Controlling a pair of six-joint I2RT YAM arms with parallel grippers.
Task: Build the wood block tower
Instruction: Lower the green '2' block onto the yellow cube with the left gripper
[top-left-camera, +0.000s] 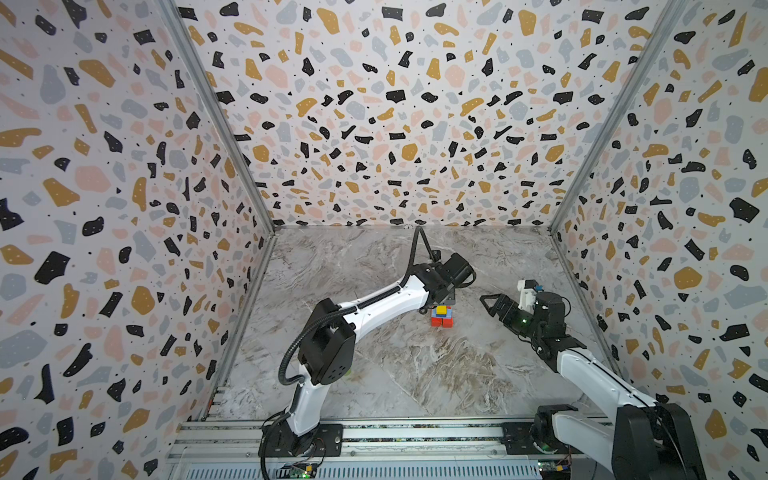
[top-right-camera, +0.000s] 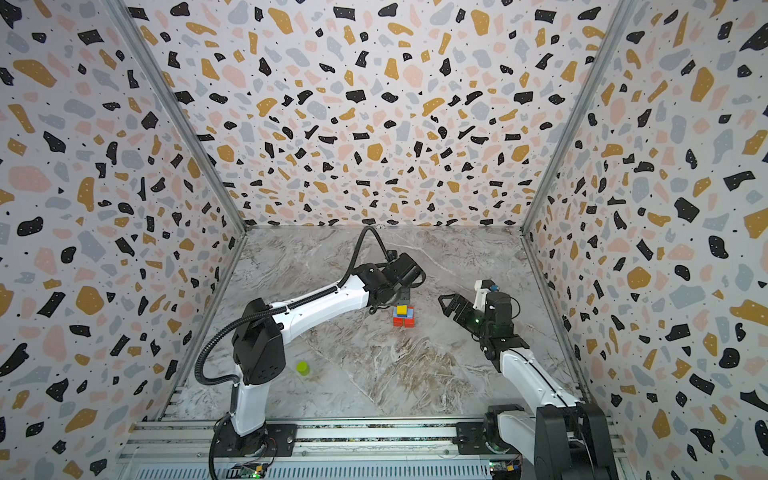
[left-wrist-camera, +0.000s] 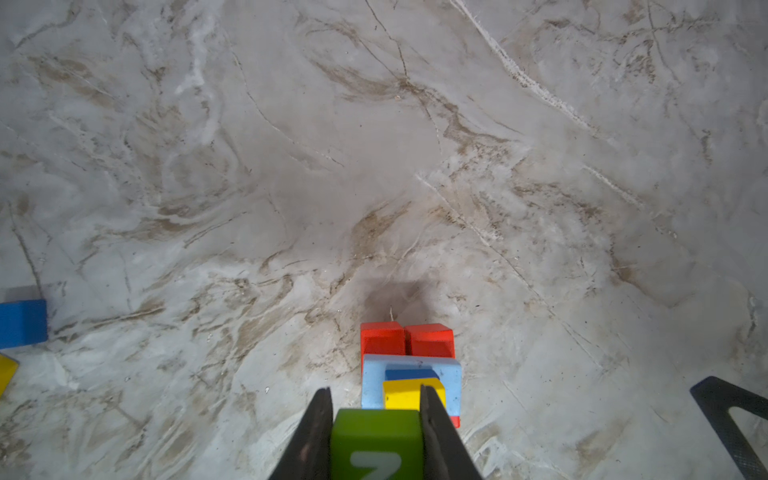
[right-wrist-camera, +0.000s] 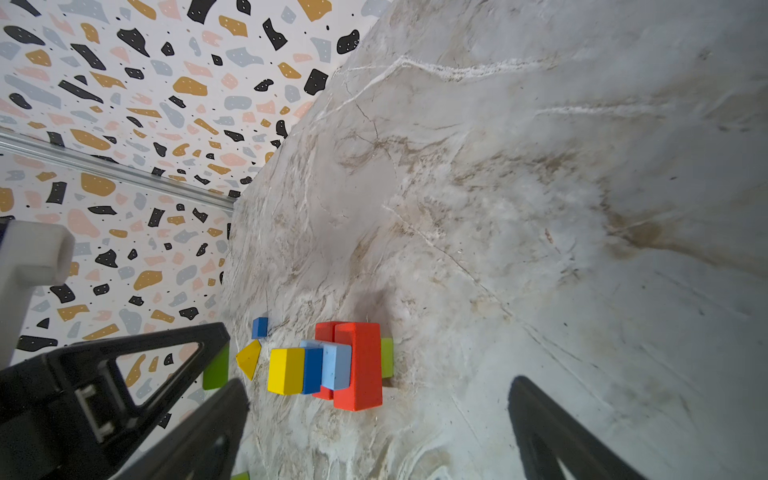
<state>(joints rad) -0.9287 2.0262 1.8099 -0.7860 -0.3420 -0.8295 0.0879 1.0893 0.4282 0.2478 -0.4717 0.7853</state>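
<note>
While left gripper (left-wrist-camera: 374, 392) clamps one green block (left-wrist-camera: 376, 436), right gripper (top-left-camera: 488, 304) spread, tower (right-wrist-camera: 332, 365) perhaps five-layered.

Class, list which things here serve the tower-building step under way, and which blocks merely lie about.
In use: wood block tower, green block, left gripper holding it.
Lying about: lime cylinder, loose blue block, loose yellow block.

Terrazzo-patterned walls (top-left-camera: 395, 124) enclose a marble-look tabletop (top-left-camera: 415, 374); a seemingly aluminium rail (top-left-camera: 415, 432) fronts it.
</note>
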